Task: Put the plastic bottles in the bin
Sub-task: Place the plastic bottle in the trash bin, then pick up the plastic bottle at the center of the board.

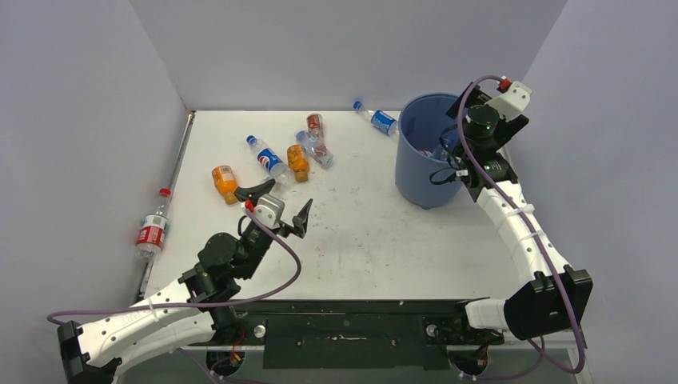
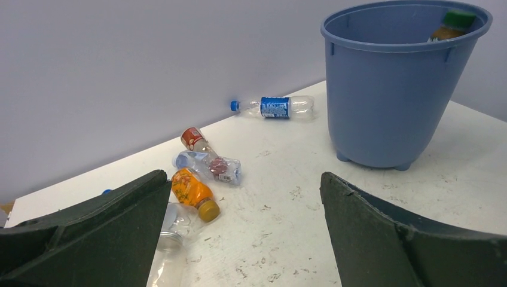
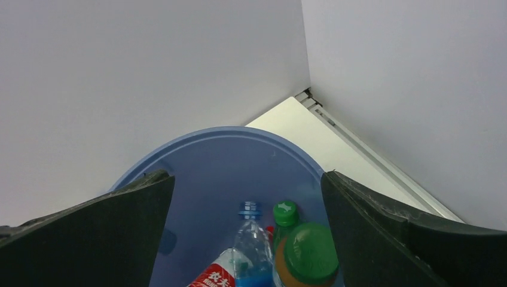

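The blue bin [image 1: 416,172] stands at the back right. My right gripper [image 1: 449,152] hangs open over its mouth, holding nothing. Below the jaws [image 3: 246,176], an orange bottle with a green cap [image 3: 309,251] is dropping onto other plastic bottles [image 3: 251,239] inside the bin [image 3: 197,155]. My left gripper [image 1: 281,205] is open and empty, just in front of a cluster of lying bottles: two orange ones [image 1: 225,182] [image 1: 298,162], a blue-labelled one [image 1: 268,158], a clear one [image 1: 314,150] and a red-labelled one [image 1: 315,126]. In the left wrist view, the jaws [image 2: 242,179] frame an orange bottle [image 2: 192,191].
Another blue-labelled bottle [image 1: 376,118] lies by the back wall, left of the bin. A red-labelled bottle [image 1: 152,228] rests at the table's left edge against the wall. Grey walls enclose the table on three sides.
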{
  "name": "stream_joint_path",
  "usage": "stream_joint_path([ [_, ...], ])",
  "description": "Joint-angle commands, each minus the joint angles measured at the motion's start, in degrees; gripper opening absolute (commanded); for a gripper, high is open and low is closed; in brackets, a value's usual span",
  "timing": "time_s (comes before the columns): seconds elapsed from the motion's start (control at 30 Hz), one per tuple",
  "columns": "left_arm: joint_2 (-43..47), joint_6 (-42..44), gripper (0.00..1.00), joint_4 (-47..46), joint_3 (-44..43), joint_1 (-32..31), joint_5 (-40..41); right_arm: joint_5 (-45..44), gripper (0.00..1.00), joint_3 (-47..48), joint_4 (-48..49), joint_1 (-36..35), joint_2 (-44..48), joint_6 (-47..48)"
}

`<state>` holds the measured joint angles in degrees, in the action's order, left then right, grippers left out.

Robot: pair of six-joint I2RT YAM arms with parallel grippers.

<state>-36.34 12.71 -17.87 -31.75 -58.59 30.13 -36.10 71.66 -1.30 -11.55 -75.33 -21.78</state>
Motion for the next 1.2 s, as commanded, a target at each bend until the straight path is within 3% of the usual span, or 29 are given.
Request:
stream_joint_path([
  [0.0,-0.26,0.47,0.96,-3.45,-0.17,-0.39,1.50,2.94,1.00,4.65,-2.06,-1.09,3.47,-2.06],
  [0.2,-2.13,0.44,0.96,-3.85,-0.59,-0.39,5.26,8.57,1.00,5.20,-2.63,-9.92,9.99,-1.08],
  [0.4,-6.92,-2.35,0.96,-0.51,-3.95,0.64,13.52,36.19,1.00,-4.90,-0.67,-13.69,16.82,-4.20],
  [0.5,-10.92,-7.15,0.96,5.34,-7.98,3.48,16.93,44.53,1.00,-12.29,-0.73,-17.21,18.30,-3.88],
  [0.63,-17.01,-18.51,0.96,16.73,-14.48,10.68,13.54,44.03,1.00,-22.05,-0.44,-23.30,20.86,-2.33],
  [0.73,-21.38,-25.91,0.96,26.54,-18.58,18.91,4.50,42.86,1.00,-29.27,0.78,-24.53,22.87,-3.47],
  [0.83,-25.54,-27.16,0.96,33.09,-22.16,28.12,-5.18,43.08,1.00,-35.53,4.77,-24.99,24.86,-4.73],
  [0.97,-35.00,-25.31,0.96,41.66,-29.59,33.55,-16.32,43.94,1.00,-40.18,6.41,-25.25,25.67,-5.50],
  [1.17,-48.26,-19.38,0.96,49.73,-40.04,35.03,-10.61,44.10,1.00,-44.49,6.57,-26.98,27.80,-7.36],
])
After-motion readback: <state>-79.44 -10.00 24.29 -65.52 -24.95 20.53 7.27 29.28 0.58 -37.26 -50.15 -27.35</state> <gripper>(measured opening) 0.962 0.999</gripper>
